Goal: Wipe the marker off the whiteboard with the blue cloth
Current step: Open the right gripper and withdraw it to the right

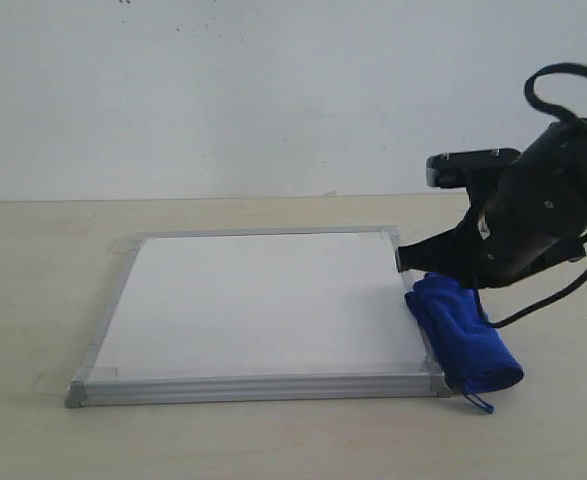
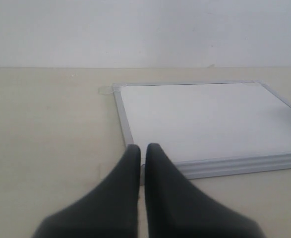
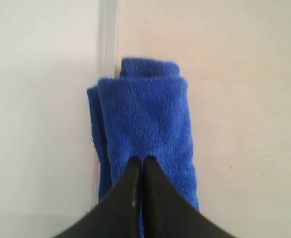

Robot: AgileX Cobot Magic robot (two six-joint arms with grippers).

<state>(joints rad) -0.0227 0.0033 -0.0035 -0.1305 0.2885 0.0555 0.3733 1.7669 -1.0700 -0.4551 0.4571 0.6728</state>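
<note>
The whiteboard (image 1: 263, 300) lies flat on the table, its white face blank; no marker shows on it in any view. The blue cloth (image 1: 468, 340) lies folded along the board's right edge, partly over the silver frame (image 3: 107, 39). My right gripper (image 1: 418, 270) is above the cloth's far end. In the right wrist view the gripper (image 3: 139, 161) is shut, its tips held above the plush cloth (image 3: 145, 114). My left gripper (image 2: 143, 147) is shut on nothing, hovering by the board's near left corner (image 2: 140, 171); it is out of the exterior view.
The beige table (image 1: 33, 270) runs all round the board. A plain white wall (image 1: 273, 90) stands behind. Clear tape tabs (image 1: 58, 382) hold the board's corners. A black cable (image 1: 548, 300) hangs from the right arm above the cloth.
</note>
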